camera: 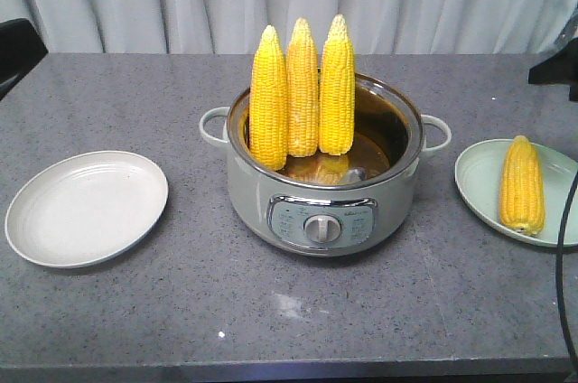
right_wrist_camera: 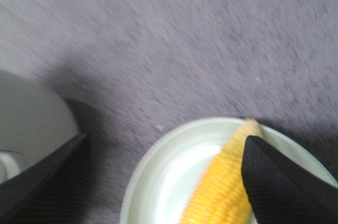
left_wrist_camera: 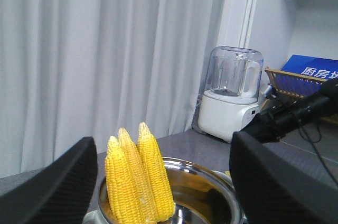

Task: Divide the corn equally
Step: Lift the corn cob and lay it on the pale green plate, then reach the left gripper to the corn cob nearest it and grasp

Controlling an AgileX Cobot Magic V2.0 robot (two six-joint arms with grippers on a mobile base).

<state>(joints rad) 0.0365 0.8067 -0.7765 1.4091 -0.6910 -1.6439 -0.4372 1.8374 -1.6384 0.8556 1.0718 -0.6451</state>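
1. You have three bright yellow husked corn cobs (camera: 302,94) standing in the grey-green round electric cooking pot (camera: 271,184) at the middle of the grey speckled stone surface (camera: 271,311); their long axes run near vertical, paler tips up, butts down inside the pot; they stand side by side, touching, against the rear-left part of the rim.
2. A single bright yellow corn cob (camera: 522,186) lies flat on the pale green round plate (camera: 474,175) to the right of the pot; its long axis runs front to back across the surface, tapered tip toward the curtain, blunt end toward the near edge.
3. A white round plate (camera: 86,207) sits left of the pot, apart from it.
4. Your left claw (left_wrist_camera: 162,145) faces the pot with its two dark fingers spread wide, gripping nothing; the three upright cobs show through the gap.
5. Your right claw (right_wrist_camera: 166,145) hangs over the green plate, fingers wide apart; the wrist view is blurred; one finger overlaps the lying cob near its tip, and you cannot tell whether it touches; the other sits off past the plate's rim.
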